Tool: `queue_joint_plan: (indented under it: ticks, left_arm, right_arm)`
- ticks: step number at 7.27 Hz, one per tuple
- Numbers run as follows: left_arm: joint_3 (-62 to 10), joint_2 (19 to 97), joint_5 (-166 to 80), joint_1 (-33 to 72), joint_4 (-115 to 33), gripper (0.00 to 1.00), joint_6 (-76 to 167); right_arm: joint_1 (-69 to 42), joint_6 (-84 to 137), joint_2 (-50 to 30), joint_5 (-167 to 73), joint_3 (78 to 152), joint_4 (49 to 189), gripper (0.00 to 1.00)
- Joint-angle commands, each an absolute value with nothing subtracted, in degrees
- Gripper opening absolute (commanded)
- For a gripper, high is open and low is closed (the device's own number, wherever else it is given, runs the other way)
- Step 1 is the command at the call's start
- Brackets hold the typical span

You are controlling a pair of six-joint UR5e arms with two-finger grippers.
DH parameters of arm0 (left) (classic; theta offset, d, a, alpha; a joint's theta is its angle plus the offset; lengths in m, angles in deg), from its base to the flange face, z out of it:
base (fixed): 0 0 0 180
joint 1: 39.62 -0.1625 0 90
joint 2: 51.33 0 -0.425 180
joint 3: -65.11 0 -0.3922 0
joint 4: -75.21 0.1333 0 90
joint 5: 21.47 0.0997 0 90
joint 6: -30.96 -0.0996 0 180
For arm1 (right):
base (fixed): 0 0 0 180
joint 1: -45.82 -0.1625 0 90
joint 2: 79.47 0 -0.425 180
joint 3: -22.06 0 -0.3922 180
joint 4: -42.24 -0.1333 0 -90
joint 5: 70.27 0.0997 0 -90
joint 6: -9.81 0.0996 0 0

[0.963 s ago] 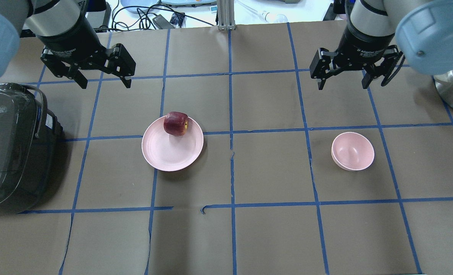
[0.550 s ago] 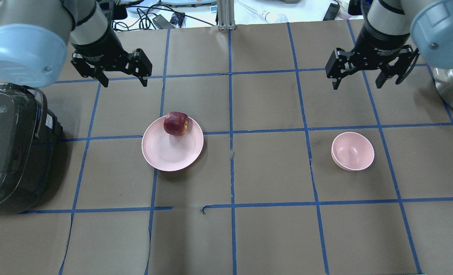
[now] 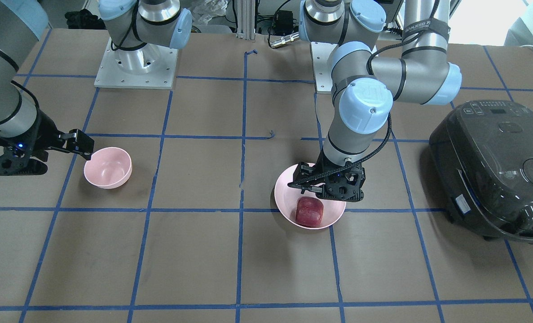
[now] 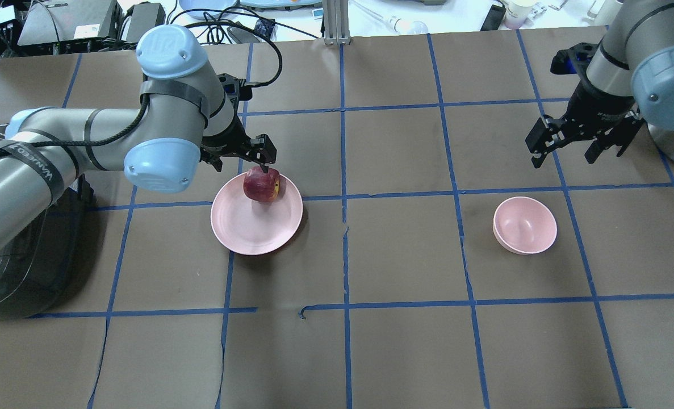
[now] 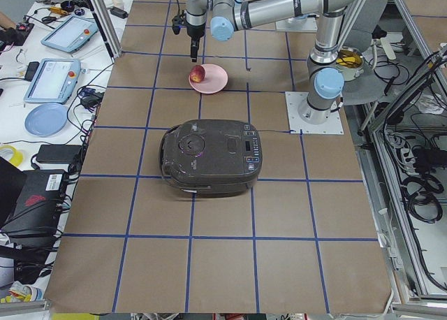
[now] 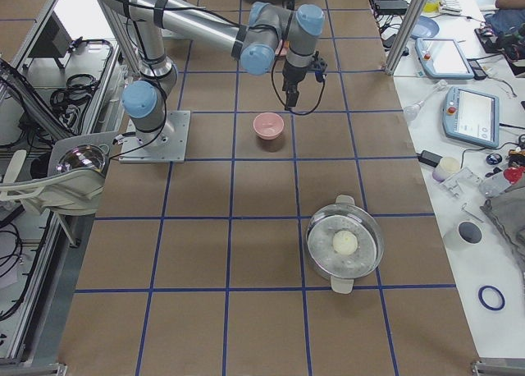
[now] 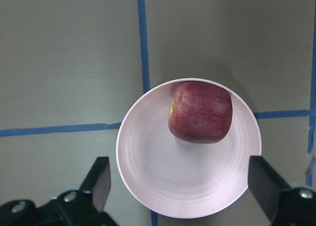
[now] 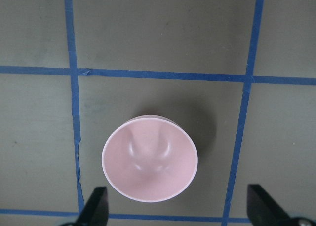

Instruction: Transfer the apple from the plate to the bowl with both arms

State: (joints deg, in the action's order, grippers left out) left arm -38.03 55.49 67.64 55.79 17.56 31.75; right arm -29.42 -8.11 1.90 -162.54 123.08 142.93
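The apple (image 4: 262,184) sits at the far rim of the plate (image 4: 246,230), on the side away from the robot. The bowl (image 4: 525,224) stands empty, well apart on the robot's right. Between the two pink vessels lies a broad stretch of bare brown paper (image 4: 399,250) gridded with blue tape. A dark rice cooker (image 3: 491,166) crowds the table's left end near the plate, and a metal pot (image 6: 344,243) holding a pale round item stands at the right end, beyond the bowl.

A black strap (image 4: 30,162) on the left arm reads "VANJEED"; the cooker's panel labels are too small to make out.

The left gripper (image 4: 242,162) hovers above the plate, fingers spread wide, gripping nothing, with the apple just ahead of them in its wrist view. The right gripper (image 4: 564,156) hangs in the air near the bowl, likewise spread and empty-handed, the bowl lying below and between its fingers in the wrist view.
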Motion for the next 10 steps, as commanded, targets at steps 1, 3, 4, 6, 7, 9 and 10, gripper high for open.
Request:
queue_joint_plan:
  ticks: [1,3,4,6,7,9,10]
  left_arm:
    - [-38.51,59.57,67.74,56.88,20.80,1.00,31.58]
    - [-38.43,61.86,68.01,56.97,24.12,1.00,31.31]
    - [-38.43,63.26,68.18,56.97,24.84,1.00,31.40]
    - [-38.43,64.94,68.89,57.06,26.61,1.00,31.14]
    - [-38.69,64.86,69.32,57.14,26.61,0.94,31.13]
    - [-38.78,64.33,70.03,57.14,26.52,0.59,31.13]
    - [-38.78,63.11,70.03,57.32,26.35,0.40,31.22]
  right_arm:
    - [-28.28,-9.18,-0.80,-162.73,130.65,147.78,1.00]
    - [-26.17,-12.14,-1.41,-162.81,136.47,158.56,1.00]
    - [-25.29,-14.51,-2.46,-162.47,137.10,159.74,1.00]
    - [-24.84,-14.54,-4.75,-161.94,139.29,159.92,0.96]
    - [-24.84,-13.93,-4.85,-162.11,139.57,160.01,0.48]
    - [-24.84,-14.01,-4.76,-162.29,139.22,159.84,0.00]
    - [-24.84,-14.01,-4.50,-162.11,139.13,159.75,0.00]
